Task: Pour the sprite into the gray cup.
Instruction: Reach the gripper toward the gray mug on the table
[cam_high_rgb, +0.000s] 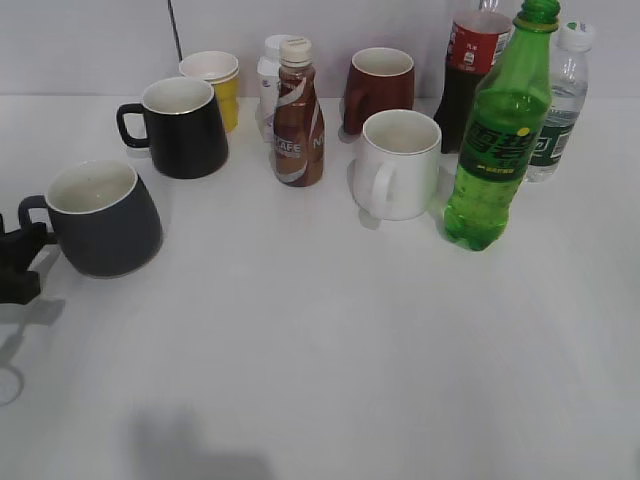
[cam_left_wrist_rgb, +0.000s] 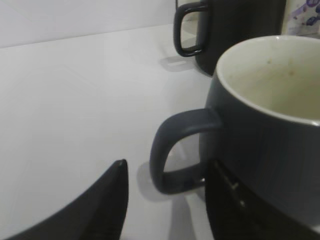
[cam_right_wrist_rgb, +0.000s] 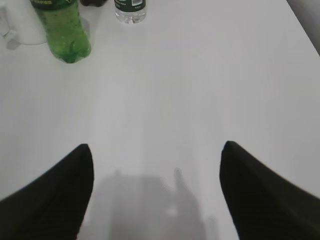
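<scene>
The gray cup (cam_high_rgb: 100, 225) stands upright at the left of the table, its handle pointing left. In the left wrist view (cam_left_wrist_rgb: 270, 140) its cream inside is empty. My left gripper (cam_high_rgb: 20, 262) is at the left edge, level with the handle. Its open jaws (cam_left_wrist_rgb: 167, 167) straddle the loop handle, the right finger against the cup wall and the left finger apart from the handle. The sprite (cam_high_rgb: 498, 150), green and capped, stands upright at the back right; its base shows in the right wrist view (cam_right_wrist_rgb: 62, 30). My right gripper (cam_right_wrist_rgb: 156, 147) is open and empty over bare table, well short of the bottle.
A glossy black mug (cam_high_rgb: 185, 125) stands behind the gray cup, with a yellow cup (cam_high_rgb: 215, 85) beyond it. A brown coffee bottle (cam_high_rgb: 297, 115), a maroon mug (cam_high_rgb: 380, 88) and a white mug (cam_high_rgb: 397, 165) stand mid-table. A cola bottle (cam_high_rgb: 470, 80) and a water bottle (cam_high_rgb: 560, 100) flank the sprite.
</scene>
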